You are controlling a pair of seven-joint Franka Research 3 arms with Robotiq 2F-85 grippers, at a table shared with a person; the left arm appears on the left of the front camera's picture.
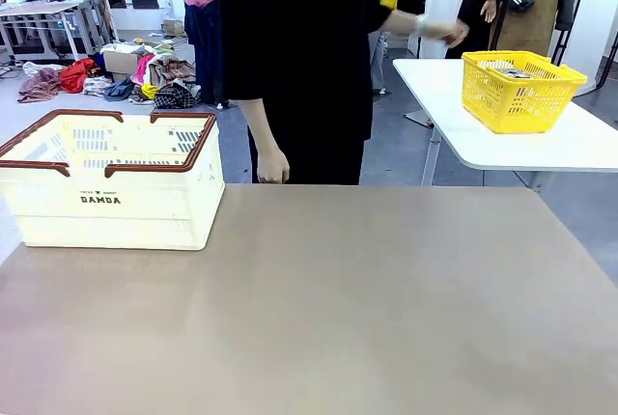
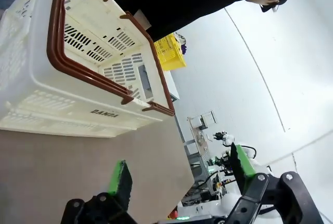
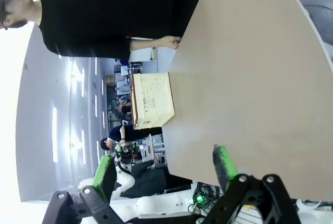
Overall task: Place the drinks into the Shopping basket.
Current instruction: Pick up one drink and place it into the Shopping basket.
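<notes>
Waiting with both hands empty, no drink within reach yet. Left to right: Shopping basket (image 1: 111,179) sits on the far-left part of the brown table (image 1: 338,309), upright, brown handles folded in over the rim, and I can make out nothing inside. My left gripper (image 2: 179,169) hangs near it above the tabletop, jaws wide apart, green pads bare, holding nothing. Mid-frame the person stands at the far side, one hand (image 1: 271,166) hanging just at the table edge. My right gripper (image 3: 164,169) is likewise spread wide and empty, over bare tabletop, well apart from the basket. Further right, the person's other hand (image 1: 444,31) reaches toward the yellow basket (image 1: 521,96) on the white side table (image 1: 579,145). Something silvery (image 1: 512,73) lies in it, too small to tell whether that is the drinks. Risks as I judge them: if cans get handed over, closing too early or off-centre on a slim round can could let it slip or tip, and squeezing a thin wall hard could dent it. The folded-in handles narrow the opening, so a low approach could clip one and shove the light basket. The hand by the edge sits close to any reach across, so there is a contact risk there. Also wrong target: the yellow one is not the drop-off.
</notes>
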